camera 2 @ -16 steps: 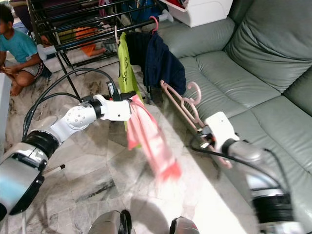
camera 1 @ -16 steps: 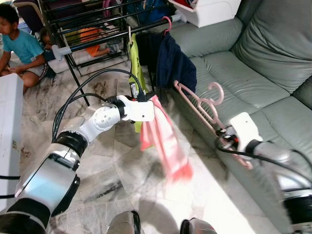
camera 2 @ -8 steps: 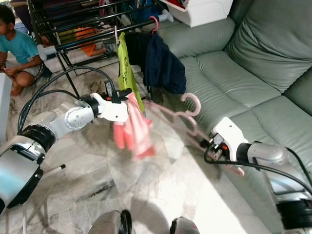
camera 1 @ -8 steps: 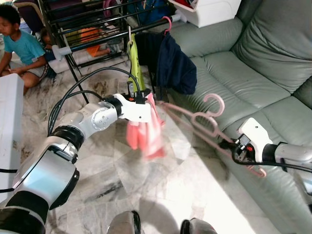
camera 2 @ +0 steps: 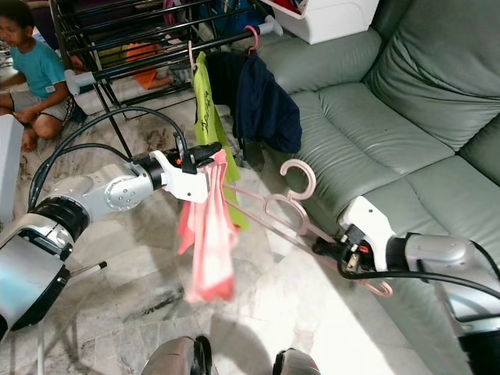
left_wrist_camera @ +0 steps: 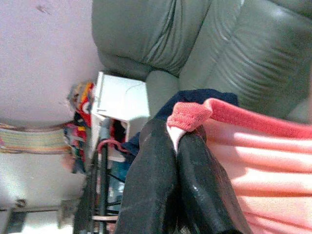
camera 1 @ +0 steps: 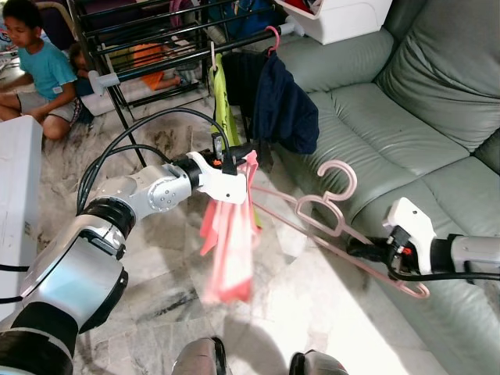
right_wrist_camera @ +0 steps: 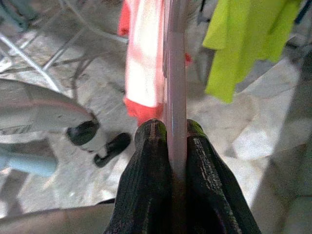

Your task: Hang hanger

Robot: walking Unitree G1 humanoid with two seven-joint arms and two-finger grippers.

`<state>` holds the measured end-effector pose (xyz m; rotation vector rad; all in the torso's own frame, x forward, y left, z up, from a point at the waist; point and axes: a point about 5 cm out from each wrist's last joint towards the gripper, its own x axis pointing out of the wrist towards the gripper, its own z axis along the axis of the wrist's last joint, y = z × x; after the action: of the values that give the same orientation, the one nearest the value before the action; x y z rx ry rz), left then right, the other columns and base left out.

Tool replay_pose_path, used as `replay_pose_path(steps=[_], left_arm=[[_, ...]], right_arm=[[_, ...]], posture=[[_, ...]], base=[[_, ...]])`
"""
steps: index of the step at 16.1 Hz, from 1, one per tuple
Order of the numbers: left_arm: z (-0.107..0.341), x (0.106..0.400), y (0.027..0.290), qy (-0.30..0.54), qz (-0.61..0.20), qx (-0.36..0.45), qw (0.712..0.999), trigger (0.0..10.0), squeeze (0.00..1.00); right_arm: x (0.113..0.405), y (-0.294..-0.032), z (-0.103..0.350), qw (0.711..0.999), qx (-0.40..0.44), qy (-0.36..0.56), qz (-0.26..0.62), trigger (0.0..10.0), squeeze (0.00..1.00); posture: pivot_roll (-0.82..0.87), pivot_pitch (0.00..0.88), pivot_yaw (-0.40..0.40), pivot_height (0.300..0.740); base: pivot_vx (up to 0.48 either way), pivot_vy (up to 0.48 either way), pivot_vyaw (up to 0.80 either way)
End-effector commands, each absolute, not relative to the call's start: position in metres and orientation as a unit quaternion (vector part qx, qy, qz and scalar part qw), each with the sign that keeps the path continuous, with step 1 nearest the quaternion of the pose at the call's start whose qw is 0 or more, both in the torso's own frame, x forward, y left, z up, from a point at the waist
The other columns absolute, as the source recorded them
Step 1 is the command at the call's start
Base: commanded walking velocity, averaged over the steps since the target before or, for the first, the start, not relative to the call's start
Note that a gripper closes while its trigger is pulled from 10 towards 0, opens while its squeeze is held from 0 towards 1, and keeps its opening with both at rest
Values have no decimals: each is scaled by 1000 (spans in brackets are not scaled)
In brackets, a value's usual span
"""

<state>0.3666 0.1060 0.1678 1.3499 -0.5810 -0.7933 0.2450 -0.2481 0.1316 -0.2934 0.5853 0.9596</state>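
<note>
My left gripper (camera 1: 244,156) is shut on the top edge of a pink cloth (camera 1: 230,234), which hangs down over the floor; its fingers (left_wrist_camera: 165,185) pinch the red hem. My right gripper (camera 1: 361,250) is shut on the upper sloping arm of a pink plastic hanger (camera 1: 328,215). The hanger lies almost level, its far arm reaching to the cloth and its hook (camera 2: 297,178) pointing up. The held arm (right_wrist_camera: 174,97) runs straight out between the right fingers (right_wrist_camera: 151,161) toward the cloth (right_wrist_camera: 144,63).
A black drying rack (camera 1: 156,47) stands behind, with a lime green garment (camera 1: 223,101) and a dark navy one (camera 1: 277,101) hung on it. A grey-green sofa (camera 1: 406,125) fills the right side. A person (camera 1: 39,78) sits on the marble floor at far left.
My right gripper has raised and levelled the hanger, bringing its arm up to the cloth. The cloth has swung and now hangs straight down from my left gripper.
</note>
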Motion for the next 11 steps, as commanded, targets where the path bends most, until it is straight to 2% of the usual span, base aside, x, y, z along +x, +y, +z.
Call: replay_pose_path(steps=[1,8,11], left_arm=[[184,371,110,-279,-333,606,667,10000,0],[191,375,115,-295,-300,608,674,10000,0],[181,374,119,-261,-316,607,681,10000,0]], right_arm=[[242,-244,138,827,-139,269,473,10000,0],[234,-249,127,816,-149,298,472,10000,0],[253,-259,140,856,-177,251,415,10000,0]], posture=[[-96,83,69,740],[-93,86,77,740],[-86,90,84,740]], base=[[0,0,0],[0,0,0],[0,0,0]])
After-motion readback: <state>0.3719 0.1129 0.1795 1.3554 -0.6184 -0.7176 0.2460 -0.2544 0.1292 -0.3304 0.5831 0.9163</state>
